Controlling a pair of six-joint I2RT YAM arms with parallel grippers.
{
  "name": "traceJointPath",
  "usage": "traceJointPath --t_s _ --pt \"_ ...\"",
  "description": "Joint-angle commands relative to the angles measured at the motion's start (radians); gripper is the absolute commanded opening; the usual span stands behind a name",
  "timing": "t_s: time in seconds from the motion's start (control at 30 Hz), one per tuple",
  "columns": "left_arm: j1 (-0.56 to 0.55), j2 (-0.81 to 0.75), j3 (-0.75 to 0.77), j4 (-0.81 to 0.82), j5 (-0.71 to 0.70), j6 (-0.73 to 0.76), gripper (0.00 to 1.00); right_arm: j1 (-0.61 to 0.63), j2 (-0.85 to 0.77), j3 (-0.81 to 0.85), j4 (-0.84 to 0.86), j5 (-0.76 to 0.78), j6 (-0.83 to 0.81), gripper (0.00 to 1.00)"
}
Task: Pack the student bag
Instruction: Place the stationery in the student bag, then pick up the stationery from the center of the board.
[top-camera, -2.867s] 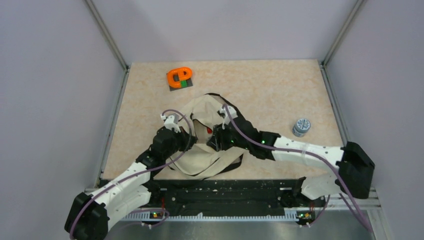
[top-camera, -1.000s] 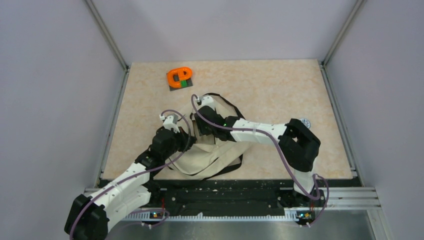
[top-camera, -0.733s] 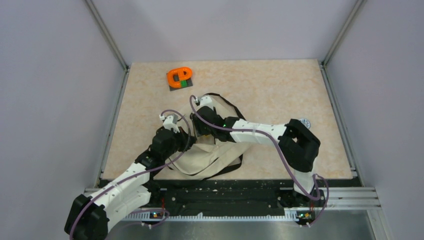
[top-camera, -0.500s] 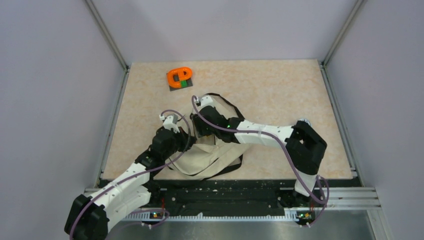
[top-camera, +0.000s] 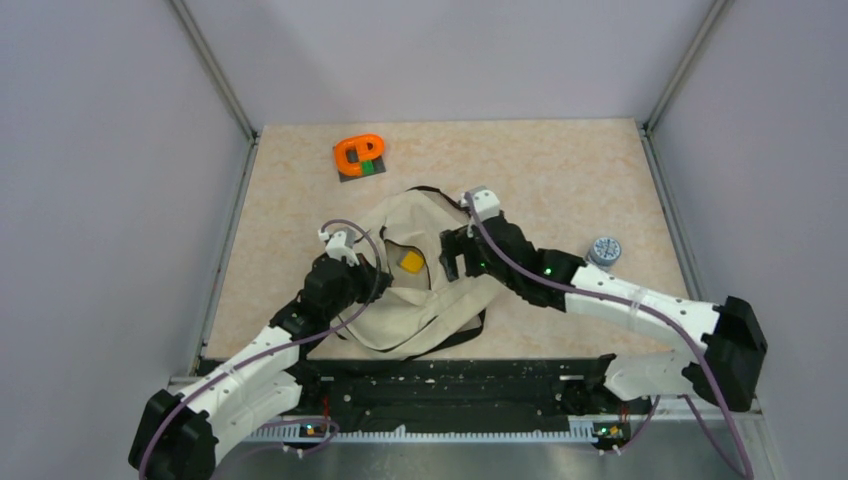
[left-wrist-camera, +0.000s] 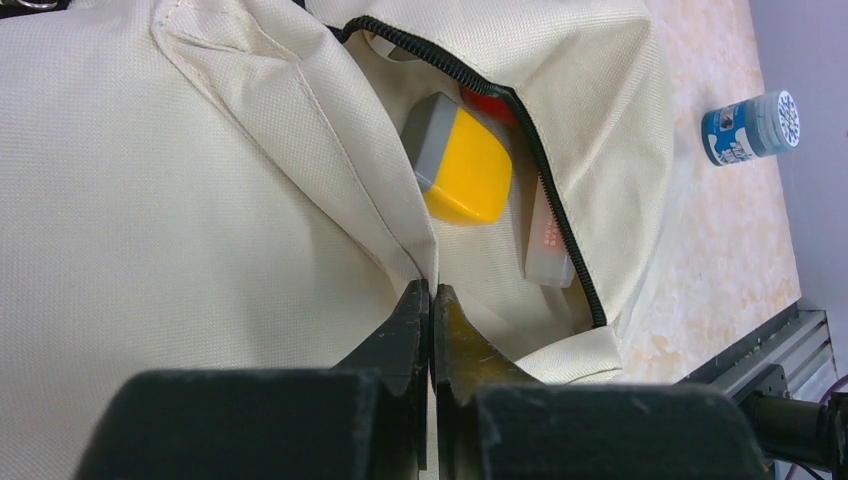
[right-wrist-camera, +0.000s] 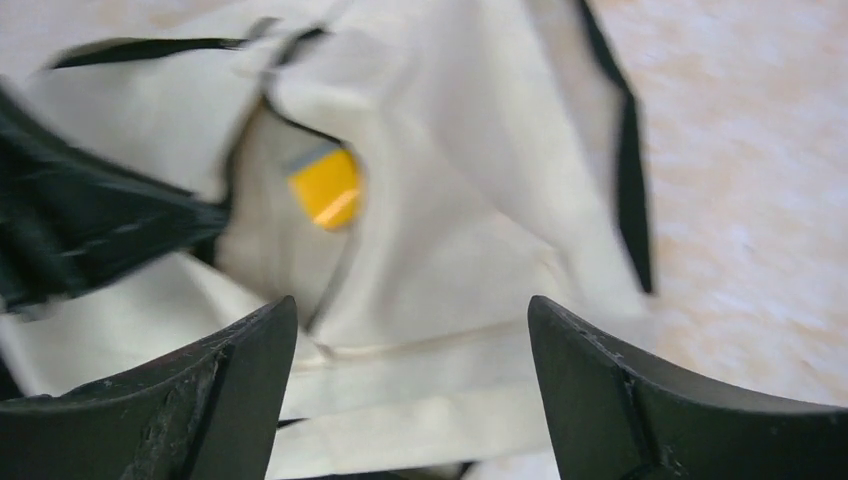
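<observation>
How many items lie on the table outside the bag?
2: an orange object beyond the bag, a small blue bottle to its right. The bag may hide others.

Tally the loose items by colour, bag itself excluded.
Yellow-and-grey block, in the student bag: 1
Red item, in the bag, mostly hidden: 1
Pale item with orange print, in the bag: 1
Orange object, on the table: 1
Blue-labelled bottle, on the table: 1
Total: 5
</observation>
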Motion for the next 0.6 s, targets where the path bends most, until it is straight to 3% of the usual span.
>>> traceJointPath --t_s 0.0,0.27,0.37,0.57 --pt "0.0 -0.024 0.016 0.027 -0.014 0.003 0.0 -0.138 -0.118 -0.104 -0.147 0.114 0.019 0.86" --pt "-0.001 -0.023 0.018 0.03 -0.015 0.006 0.0 -0.465 -0.309 -0.298 -0.148 0.159 0.068 0.97" --pt "0.0 -0.021 0.02 0.035 -0.014 0.009 0.0 -0.618 -0.321 -0.314 -0.169 0.251 0.064 0.99" --pt "0.0 -0.004 0.035 0.035 -0.006 0.022 0.0 -0.86 -0.3 -0.326 -0.095 0.271 0.05 0.99"
